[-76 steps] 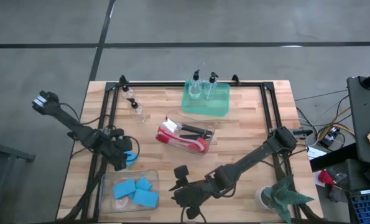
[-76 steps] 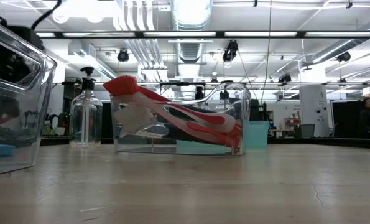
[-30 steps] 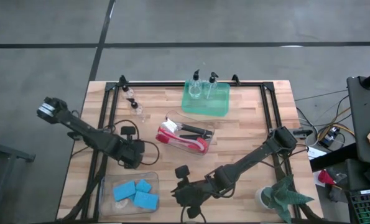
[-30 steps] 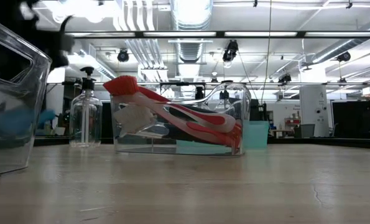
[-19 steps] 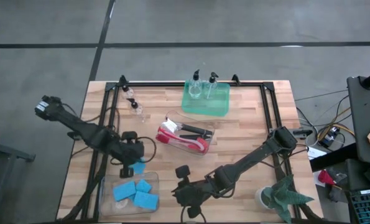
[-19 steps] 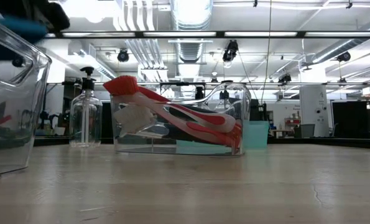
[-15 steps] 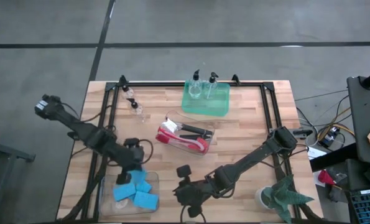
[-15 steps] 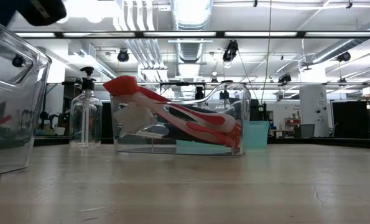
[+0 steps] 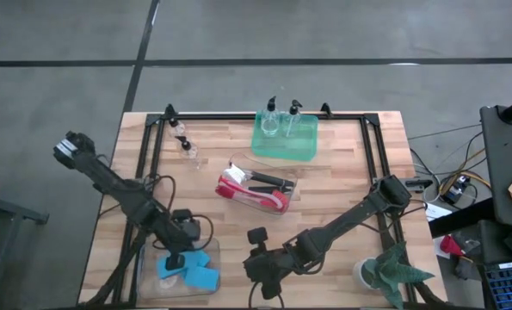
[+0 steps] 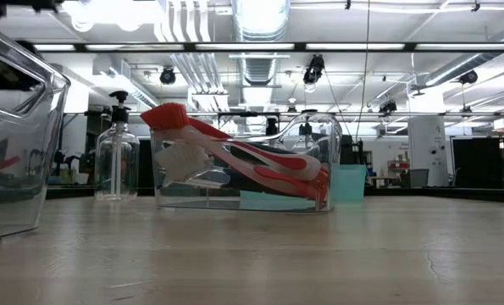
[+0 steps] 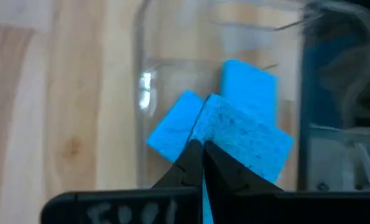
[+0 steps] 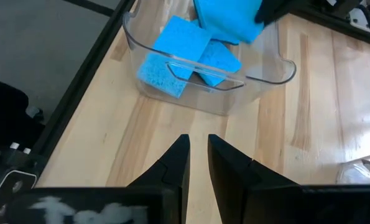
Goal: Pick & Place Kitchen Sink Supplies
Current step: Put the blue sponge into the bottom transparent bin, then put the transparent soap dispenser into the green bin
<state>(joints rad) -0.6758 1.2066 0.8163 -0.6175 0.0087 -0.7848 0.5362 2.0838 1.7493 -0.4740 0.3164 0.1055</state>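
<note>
My left gripper [image 9: 176, 257] is shut on a blue sponge [image 12: 225, 18] over the clear bin [image 9: 148, 257] at the table's near left. Other blue sponges [image 9: 200, 275] lie in that bin. My right gripper [image 12: 198, 140] waits near the front edge, right of the bin. Its fingers are a narrow gap apart and empty. Red and black dish brushes [image 9: 254, 187] lie in a clear bin at the table's middle. Two pump bottles [image 9: 281, 120] stand in the green tray, and two more [image 9: 184, 146] stand on the table at the far left. My left gripper pinches the blue sponge between its two fingers, at one end [image 11: 217, 134]. The fingers come from above, pointing down into the bin. The sponge hangs below them, tilted, above the sponges in the bin [image 11: 172, 130]. Whether it touches them, I cannot tell.
The green tray [image 9: 303, 153] stands at the far middle. A potted plant [image 9: 391, 271] is at the near right corner. A black frame [image 9: 372, 164] runs along the table's sides. Bare wood lies between the two bins and to the right of the brush bin.
My left gripper has carried the blue sponge toward the table's near edge, from beside the sponge bin's far rim to over the bin. It first closed on the sponge.
</note>
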